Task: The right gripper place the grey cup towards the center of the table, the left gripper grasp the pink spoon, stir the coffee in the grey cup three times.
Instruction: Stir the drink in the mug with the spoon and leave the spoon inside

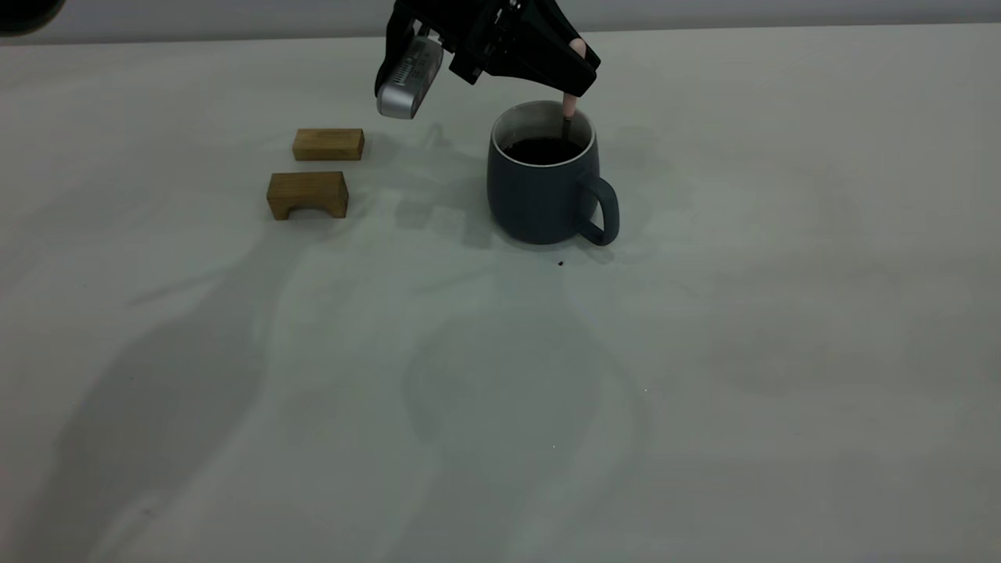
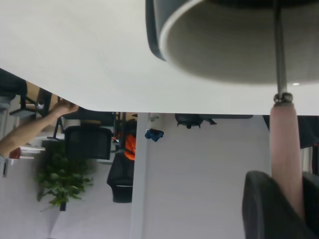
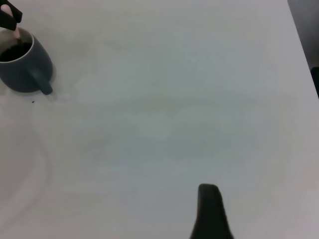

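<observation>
The grey cup (image 1: pixel 543 195) stands upright on the table (image 1: pixel 704 352), its handle toward the right front, with dark coffee (image 1: pixel 542 150) inside. My left gripper (image 1: pixel 580 72) hangs just above the cup's far rim, shut on the pink spoon (image 1: pixel 570 104). The spoon points straight down, and its grey metal neck dips into the coffee. In the left wrist view the pink handle (image 2: pixel 285 144) sits clamped in the left gripper (image 2: pixel 293 201), with the cup's wall (image 2: pixel 239 50) beyond. Part of my right gripper (image 3: pixel 209 211) shows far from the cup (image 3: pixel 22 69), high over bare table.
Two tan wooden blocks (image 1: pixel 328 145) (image 1: pixel 307 194) lie left of the cup, the nearer one arch-shaped. A tiny dark speck (image 1: pixel 560 263) marks the table in front of the cup. Past the table's edge, a person's arm (image 2: pixel 30 129) shows.
</observation>
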Available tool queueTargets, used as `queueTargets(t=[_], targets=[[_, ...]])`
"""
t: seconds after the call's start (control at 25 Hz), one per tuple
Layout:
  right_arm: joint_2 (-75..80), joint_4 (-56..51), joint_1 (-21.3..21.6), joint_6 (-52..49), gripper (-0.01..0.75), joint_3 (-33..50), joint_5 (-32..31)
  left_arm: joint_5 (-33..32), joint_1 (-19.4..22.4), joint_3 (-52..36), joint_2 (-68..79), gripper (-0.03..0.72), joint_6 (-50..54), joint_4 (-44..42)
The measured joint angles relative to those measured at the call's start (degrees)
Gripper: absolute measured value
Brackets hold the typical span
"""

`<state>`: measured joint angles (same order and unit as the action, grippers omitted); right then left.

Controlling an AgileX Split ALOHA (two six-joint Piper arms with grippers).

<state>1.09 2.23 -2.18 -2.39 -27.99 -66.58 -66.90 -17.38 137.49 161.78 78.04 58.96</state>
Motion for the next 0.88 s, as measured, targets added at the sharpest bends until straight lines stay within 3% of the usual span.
queueTargets(t=[0.52, 0.6, 0.88], targets=[[0.0, 0.0, 0.0, 0.0, 0.587, 0.0, 0.0, 0.0, -1.55, 0.0, 0.0, 0.141, -5.04, -0.37], [0.0, 0.0, 0.0, 0.0, 0.587, 0.0, 0.0, 0.0, -1.55, 0.0, 0.0, 0.168, -5.38, -0.91], [0.0, 0.0, 0.0, 0.05, 0.587, 0.0, 0.0, 0.0, -1.5, 1.65, 0.64, 0.399, -5.49, -5.09]])
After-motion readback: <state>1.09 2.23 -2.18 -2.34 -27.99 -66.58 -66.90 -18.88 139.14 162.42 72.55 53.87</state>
